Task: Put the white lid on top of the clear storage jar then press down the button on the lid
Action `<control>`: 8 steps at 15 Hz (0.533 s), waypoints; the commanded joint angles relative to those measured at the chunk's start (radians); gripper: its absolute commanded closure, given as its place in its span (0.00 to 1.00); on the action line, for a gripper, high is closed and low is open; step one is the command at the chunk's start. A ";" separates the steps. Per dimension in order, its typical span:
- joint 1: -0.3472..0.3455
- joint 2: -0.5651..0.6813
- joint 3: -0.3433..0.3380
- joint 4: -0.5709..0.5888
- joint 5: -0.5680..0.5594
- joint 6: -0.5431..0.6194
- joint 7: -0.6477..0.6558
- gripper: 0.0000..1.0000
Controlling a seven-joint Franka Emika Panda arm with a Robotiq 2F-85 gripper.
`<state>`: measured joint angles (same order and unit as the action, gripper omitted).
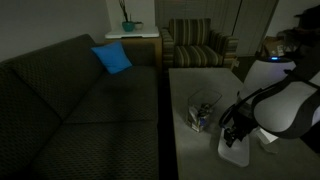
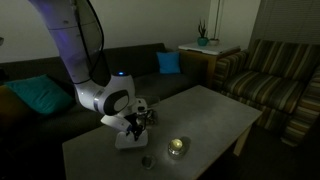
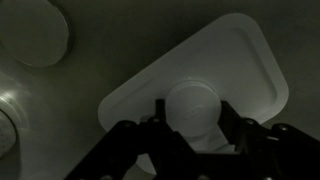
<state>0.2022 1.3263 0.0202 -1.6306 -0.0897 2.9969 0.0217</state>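
Note:
The white lid (image 3: 215,75) is held just above the grey table in the wrist view, with its round button (image 3: 192,105) raised in the middle. My gripper (image 3: 192,125) is down on it, one finger pressed against each side of the button. Both exterior views show the gripper (image 1: 232,135) (image 2: 135,125) low over the lid (image 1: 237,152) (image 2: 128,141). The clear storage jar (image 1: 205,112) stands open-topped on the table just beside the gripper. It is partly hidden behind the gripper in an exterior view (image 2: 150,110).
A small round shiny tin (image 2: 177,147) sits on the table (image 2: 215,110) near its front edge. A round pale object (image 3: 35,30) lies beside the lid. A dark sofa (image 1: 80,100) with a blue cushion (image 1: 112,58) runs along the table. A striped armchair (image 1: 195,45) stands beyond.

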 commanded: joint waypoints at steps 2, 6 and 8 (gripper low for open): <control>0.035 -0.127 -0.060 -0.188 0.013 0.063 0.038 0.71; 0.064 -0.221 -0.096 -0.301 0.013 0.111 0.044 0.71; 0.088 -0.269 -0.122 -0.351 0.014 0.122 0.050 0.71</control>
<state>0.2445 1.1645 -0.0599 -1.8543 -0.0892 3.0897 0.0564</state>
